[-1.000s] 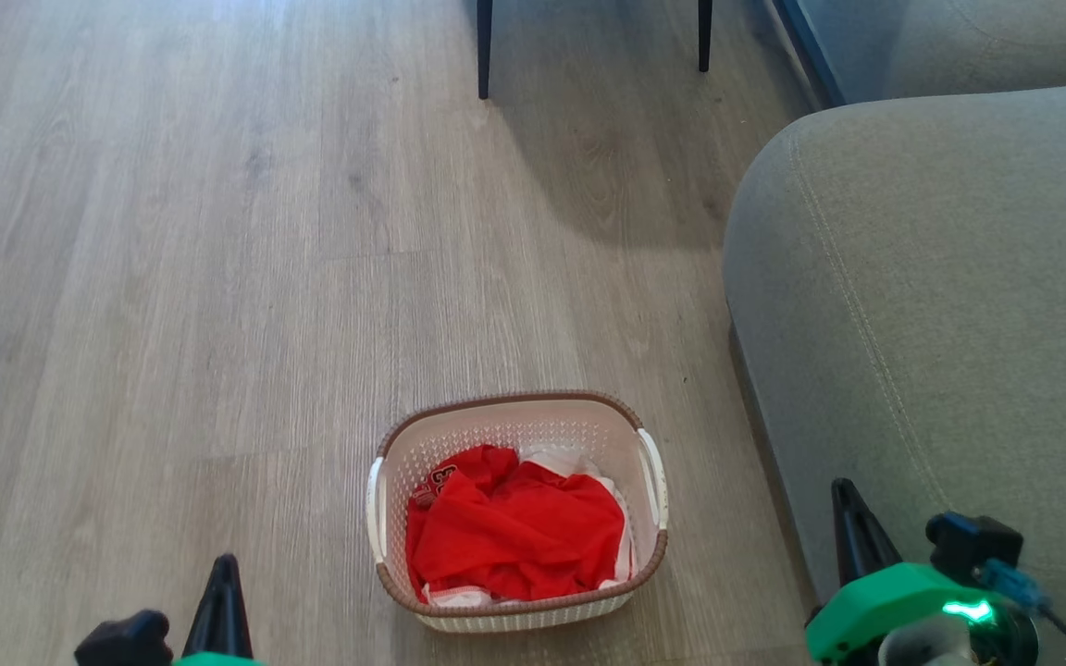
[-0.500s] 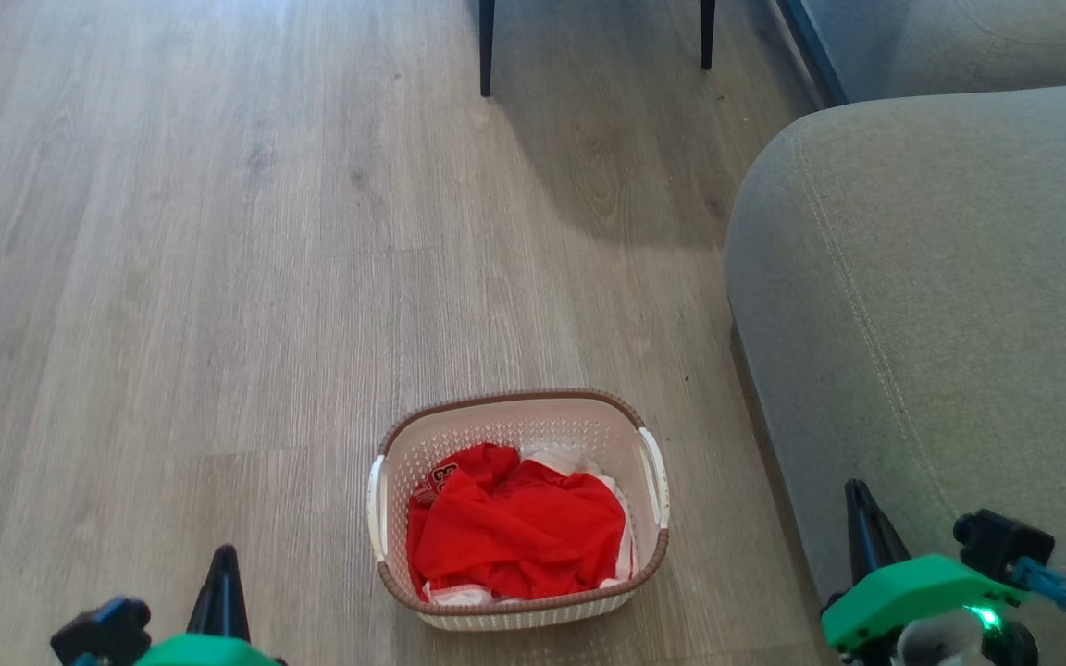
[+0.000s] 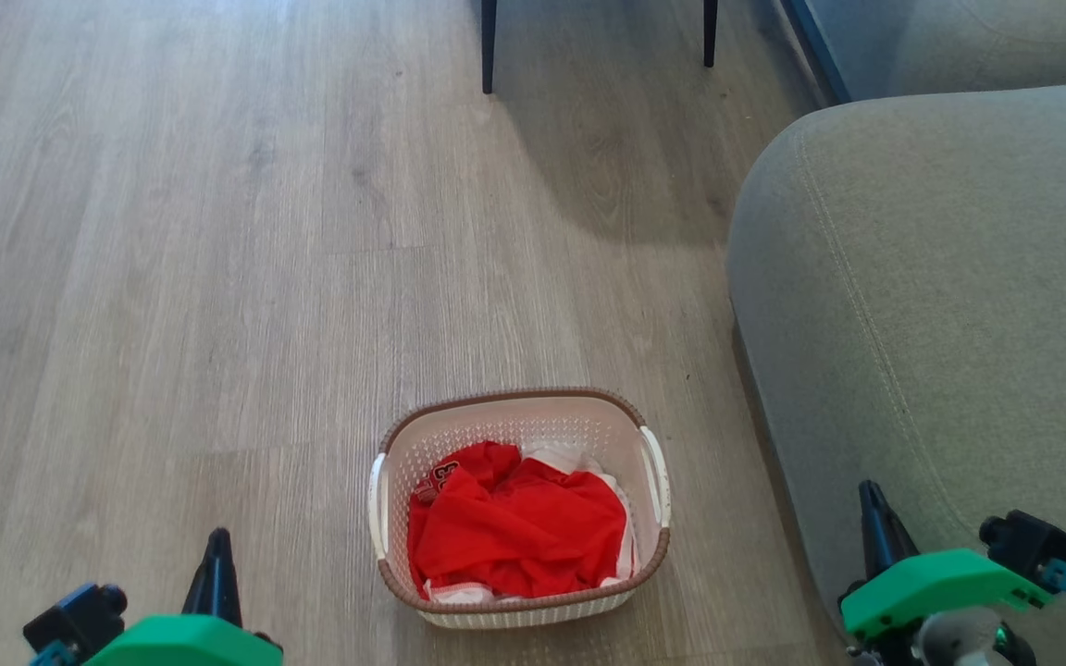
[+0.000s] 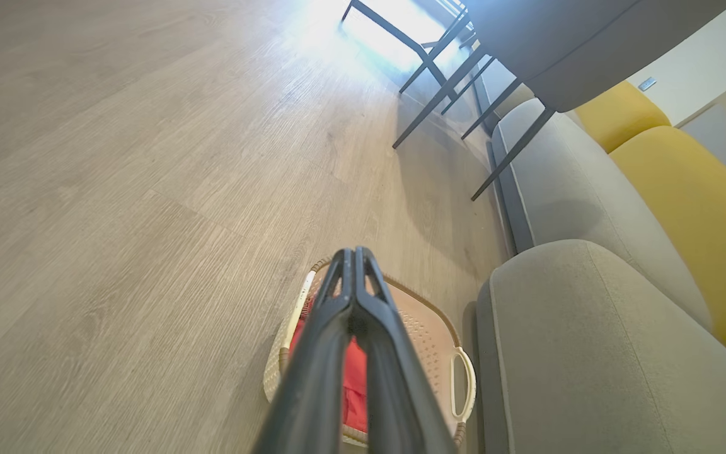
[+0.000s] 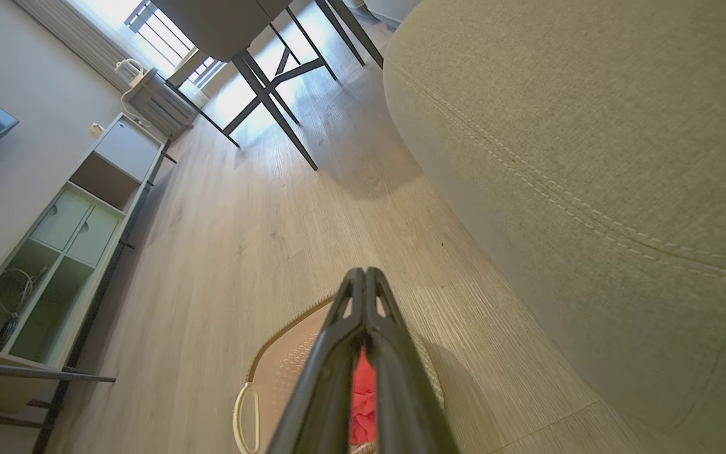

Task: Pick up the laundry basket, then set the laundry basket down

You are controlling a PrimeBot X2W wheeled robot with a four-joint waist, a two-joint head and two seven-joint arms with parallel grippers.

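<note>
The laundry basket (image 3: 519, 427), cream with perforated walls, a brown woven-look rim and white side handles, stands on the wood floor low in the head view with red and white clothes (image 3: 519, 532) inside. My left gripper (image 3: 217, 541) is shut, off to the basket's left and apart from it. My right gripper (image 3: 869, 495) is shut too, off to the right beside the sofa. In the left wrist view the basket (image 4: 432, 328) lies behind my closed fingers (image 4: 355, 255). The right wrist view shows the basket (image 5: 281, 366) behind its closed fingers (image 5: 363, 275).
A grey sofa arm (image 3: 940, 305) stands close on the basket's right. Dark chair legs (image 3: 488, 46) rise at the far end of the floor. A pale shelf unit (image 5: 54, 252) lines the wall in the right wrist view. Yellow cushions (image 4: 703, 208) sit on the sofa.
Both grippers have drifted outward in the head view, the left one leftward and the right one rightward. The basket stays put.
</note>
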